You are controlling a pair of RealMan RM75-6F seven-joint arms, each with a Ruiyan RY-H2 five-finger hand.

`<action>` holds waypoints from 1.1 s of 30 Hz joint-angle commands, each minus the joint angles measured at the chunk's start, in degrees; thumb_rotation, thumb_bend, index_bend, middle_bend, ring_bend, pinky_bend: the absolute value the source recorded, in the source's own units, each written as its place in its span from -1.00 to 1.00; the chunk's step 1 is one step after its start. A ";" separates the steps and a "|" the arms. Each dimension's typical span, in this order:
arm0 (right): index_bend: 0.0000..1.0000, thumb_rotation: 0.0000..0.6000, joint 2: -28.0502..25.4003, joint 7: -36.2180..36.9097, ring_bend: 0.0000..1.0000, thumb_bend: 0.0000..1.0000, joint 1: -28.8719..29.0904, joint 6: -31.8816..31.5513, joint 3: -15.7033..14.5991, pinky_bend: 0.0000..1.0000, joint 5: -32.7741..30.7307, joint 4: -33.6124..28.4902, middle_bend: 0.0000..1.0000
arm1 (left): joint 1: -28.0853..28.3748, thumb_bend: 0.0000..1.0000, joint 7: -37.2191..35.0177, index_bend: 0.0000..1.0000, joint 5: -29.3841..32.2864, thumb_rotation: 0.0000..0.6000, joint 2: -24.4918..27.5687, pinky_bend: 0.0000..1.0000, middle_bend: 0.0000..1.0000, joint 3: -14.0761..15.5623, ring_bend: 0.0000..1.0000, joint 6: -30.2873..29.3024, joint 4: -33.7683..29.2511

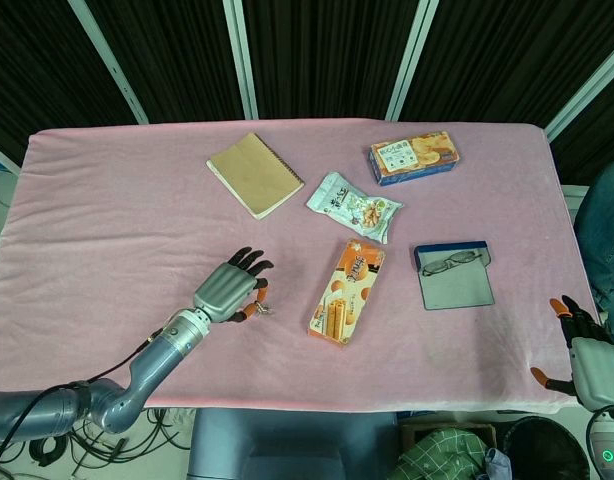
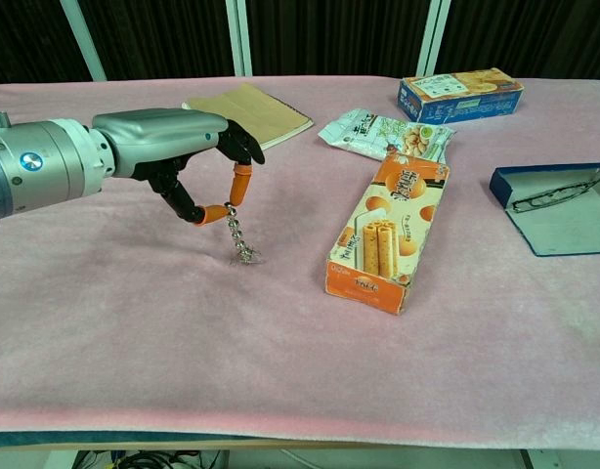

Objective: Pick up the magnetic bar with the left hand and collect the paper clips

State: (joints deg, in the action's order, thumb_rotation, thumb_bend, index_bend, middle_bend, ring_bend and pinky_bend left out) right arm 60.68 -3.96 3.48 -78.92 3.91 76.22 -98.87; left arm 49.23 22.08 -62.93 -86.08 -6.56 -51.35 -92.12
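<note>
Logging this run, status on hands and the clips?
Left hand pinches thin silver magnetic bar. Small metal paper clips cling at its lower tip. Right hand idle at table edge, holding nothing. Orange snack box nearby, not blocking.

A robot test bench in a lab: a table under a pink cloth (image 1: 107,250), black curtain panels (image 1: 327,55) with pale metal struts behind it, and loose cables (image 1: 47,445) hanging below the tabletop's front-left corner.
</note>
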 commanded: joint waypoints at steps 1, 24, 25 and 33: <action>-1.00 1.00 -0.01 0.01 -0.85 -0.85 0.01 0.02 0.01 -0.65 -0.04 0.01 -1.00 | -0.25 -0.13 -0.61 0.13 -0.14 1.00 -0.07 -1.00 -0.70 -0.04 -1.00 -0.16 0.60; -1.00 1.00 0.04 -0.09 -0.85 -0.85 0.00 0.00 -0.03 -0.65 0.02 0.01 -1.00 | -2.73 -0.13 -6.57 0.13 -2.38 1.00 0.99 -1.00 -0.70 0.41 -1.00 -0.36 3.38; -1.00 1.00 0.04 -0.09 -0.85 -0.85 0.00 0.00 -0.03 -0.65 0.02 0.00 -1.00 | -2.79 -0.13 -6.67 0.13 -2.47 1.00 1.00 -1.00 -0.70 0.43 -1.00 -0.37 3.44; -1.00 1.00 -0.03 -0.02 -0.85 -0.85 0.02 0.10 -0.03 -0.65 -0.05 -0.06 -1.00 | -3.87 -0.13 -9.36 0.13 -2.68 1.00 1.45 -1.00 -0.70 0.49 -1.00 -0.05 3.91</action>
State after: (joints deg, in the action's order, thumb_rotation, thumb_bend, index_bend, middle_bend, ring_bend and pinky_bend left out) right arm 60.65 -3.98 3.51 -78.81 3.89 76.17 -98.93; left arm 45.55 13.08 -65.83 -84.80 -6.04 -51.63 -88.20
